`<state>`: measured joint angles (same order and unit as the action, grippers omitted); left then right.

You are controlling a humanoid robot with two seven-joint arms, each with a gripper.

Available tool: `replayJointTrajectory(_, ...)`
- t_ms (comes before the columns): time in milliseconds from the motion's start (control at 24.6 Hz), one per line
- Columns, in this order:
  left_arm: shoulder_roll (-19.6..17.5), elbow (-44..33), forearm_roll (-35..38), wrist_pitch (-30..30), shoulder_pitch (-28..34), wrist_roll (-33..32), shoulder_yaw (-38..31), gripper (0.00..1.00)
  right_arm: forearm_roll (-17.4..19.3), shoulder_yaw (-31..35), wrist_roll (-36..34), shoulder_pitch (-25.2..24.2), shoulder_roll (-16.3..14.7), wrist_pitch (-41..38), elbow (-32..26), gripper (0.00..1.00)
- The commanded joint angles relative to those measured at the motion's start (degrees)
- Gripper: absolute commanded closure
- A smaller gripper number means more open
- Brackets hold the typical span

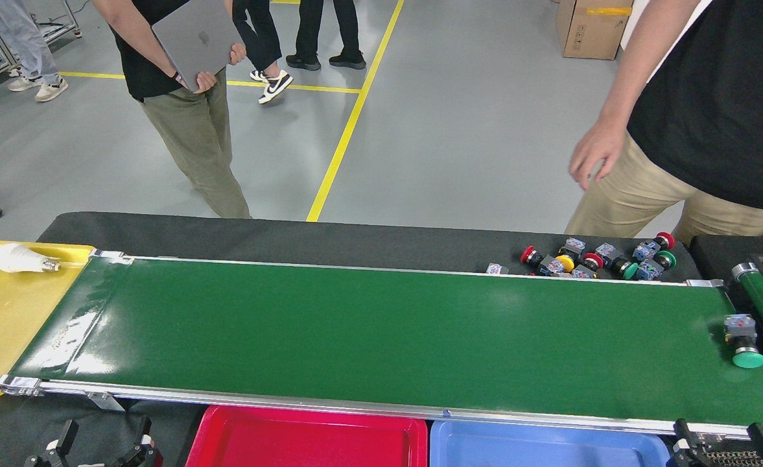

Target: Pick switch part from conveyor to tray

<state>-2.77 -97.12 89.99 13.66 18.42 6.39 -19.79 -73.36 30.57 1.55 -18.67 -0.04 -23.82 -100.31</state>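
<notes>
A green-capped switch point(742, 340) lies on its side at the belt point(381, 331)'s far right end. My right gripper point(721, 444) waits below the near rail, spread, as is my left point(99, 451). I should grip its grey body, then carry it to the blue tray point(543, 447).
</notes>
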Motion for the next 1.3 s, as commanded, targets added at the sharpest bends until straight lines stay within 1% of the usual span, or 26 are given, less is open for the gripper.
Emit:
replayJointTrajectory(0, -0.13, -0.53, 0.10, 0.23, -0.14, 0.55, -0.08, 0.01, 0.23, 0.54, -0.40, 1.44, -0.49, 2.47, 0.02, 0.01)
replayJointTrajectory(122, -0.13, -0.53, 0.10, 0.23, -0.32, 0.55, -0.17, 0.01, 0.23, 0.19, 0.04, 4.08, -2.25, 5.98, 2.22, 0.01)
replayJointTrajectory(285, -0.13, -0.53, -0.07, 0.23, -0.58, 0.55, -0.17, 0.01, -0.56, -0.86, 0.30, 8.74, -2.95, 9.85, 6.88, 0.02)
replayJointTrajectory(407, -0.13, -0.53, -0.07, 0.23, -0.75, 0.64, -0.17, 0.01, -0.65, -3.94, 0.39, 11.99, -4.18, 12.84, 9.78, 0.02)
replayJointTrajectory(488, -0.22, -0.53, -0.07, 0.23, -0.76, 0.64, -0.17, 0.01, -0.56, -6.14, 0.39, 12.95, -4.80, 15.04, 11.01, 0.02)
replayJointTrajectory(570, -0.22, -0.53, -0.07, 0.23, -0.76, 0.64, -0.17, 0.01, -0.56, -8.77, 0.30, 14.97, -5.41, 17.41, 12.68, 0.03)
replayJointTrajectory(773, -0.13, -0.35, 0.10, 0.31, -0.76, 0.64, -0.08, 0.01, -0.56, -12.20, 0.30, 18.58, -5.94, 20.57, 16.02, 0.04)
replayJointTrajectory(936, -0.13, -0.26, -0.07, 0.49, -0.76, 0.64, 0.01, 0.01, -0.65, -14.66, 0.21, 20.60, -5.94, 22.33, 18.66, 0.07)
replayJointTrajectory(1018, -0.05, -0.17, 0.10, 0.49, -0.76, 0.55, 0.01, 0.01, -0.65, -15.98, 0.30, 21.66, -6.03, 22.68, 19.97, 0.13)
replayJointTrajectory(1058, -0.05, -0.17, -0.07, 0.40, -0.76, 0.64, 0.01, 0.01, -0.73, -16.86, 0.21, 22.18, -6.03, 22.77, 20.85, 0.19)
replayJointTrajectory(1099, -0.05, -0.09, -0.07, 0.49, -0.76, 0.64, -0.08, 0.01, -0.82, -17.65, 0.30, 22.45, -6.03, 23.03, 21.38, 0.28)
replayJointTrajectory(1140, -0.05, -0.09, -0.07, 0.49, -0.76, 0.64, -0.08, 0.01, -1.17, -18.44, 0.30, 22.45, -6.03, 23.03, 21.73, 0.40)
replayJointTrajectory(1262, -0.05, -0.09, -0.07, 0.49, -0.76, 0.64, -0.08, 0.01, -2.05, -19.94, 0.30, 22.62, -6.73, 23.12, 22.87, 0.61)
